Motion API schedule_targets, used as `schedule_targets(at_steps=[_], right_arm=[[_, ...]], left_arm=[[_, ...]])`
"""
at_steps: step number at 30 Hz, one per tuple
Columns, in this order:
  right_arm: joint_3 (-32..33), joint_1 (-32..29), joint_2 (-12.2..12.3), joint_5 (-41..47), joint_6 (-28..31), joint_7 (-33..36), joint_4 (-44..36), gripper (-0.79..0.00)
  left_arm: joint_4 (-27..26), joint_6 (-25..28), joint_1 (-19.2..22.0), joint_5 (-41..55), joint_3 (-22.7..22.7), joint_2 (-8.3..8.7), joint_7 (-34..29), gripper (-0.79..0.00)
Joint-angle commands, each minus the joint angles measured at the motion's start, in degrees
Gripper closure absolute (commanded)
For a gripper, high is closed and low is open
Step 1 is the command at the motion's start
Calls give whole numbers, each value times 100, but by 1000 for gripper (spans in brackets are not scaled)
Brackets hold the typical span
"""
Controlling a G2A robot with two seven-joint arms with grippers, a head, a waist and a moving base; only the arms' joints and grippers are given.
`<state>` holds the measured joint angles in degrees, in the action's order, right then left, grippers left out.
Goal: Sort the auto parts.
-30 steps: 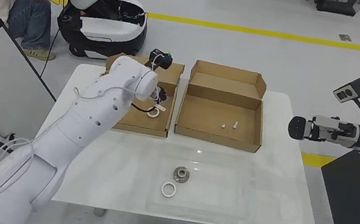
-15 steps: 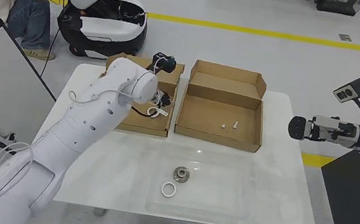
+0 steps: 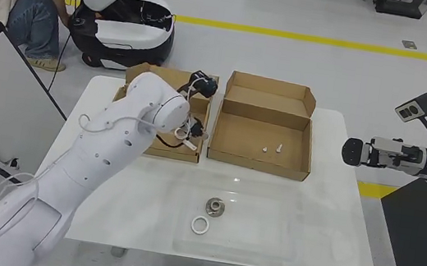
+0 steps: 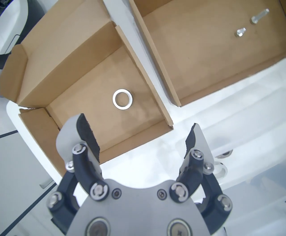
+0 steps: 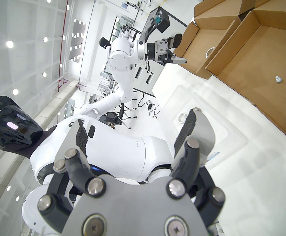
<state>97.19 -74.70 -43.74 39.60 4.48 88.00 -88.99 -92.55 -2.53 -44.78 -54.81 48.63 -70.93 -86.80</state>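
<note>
Two cardboard boxes are sitting side by side at the upper middle of your top view: the left box (image 3: 177, 155) and the right box (image 3: 255, 135). Your left gripper (image 4: 138, 127) is hanging over the left box's near wall, jaws spread wide and gripping nothing. Its wrist view is showing you a washer (image 4: 122, 99) lying flat on that box's floor, where your arm is blocking much of the box from above. Two bolts (image 3: 279, 149) are lying in the right box. Your right gripper (image 3: 349, 151) is hanging off the table's (image 3: 331, 234) right edge, also wide open and empty. A white ring (image 3: 200, 225) and a flanged metal part (image 3: 214, 208) are resting in the clear tray (image 3: 278, 255) at lower centre.
</note>
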Motion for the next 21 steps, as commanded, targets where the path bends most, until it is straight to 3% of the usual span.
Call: schedule_targets(at_steps=[1, 12, 21], right_arm=[[0, 0, 0, 0, 0, 0, 0, -785], [0, 0, 0, 0, 0, 0, 0, -785], [0, 0, 0, 0, 0, 0, 0, -785]], left_arm=[[-177, 231, -38, 91, -85, 8, -120, -785], [-653, 833, 105, 728, -903, 179, -120, -785], [-781, 734, 262, 1404, -1114, 258, -120, -785]])
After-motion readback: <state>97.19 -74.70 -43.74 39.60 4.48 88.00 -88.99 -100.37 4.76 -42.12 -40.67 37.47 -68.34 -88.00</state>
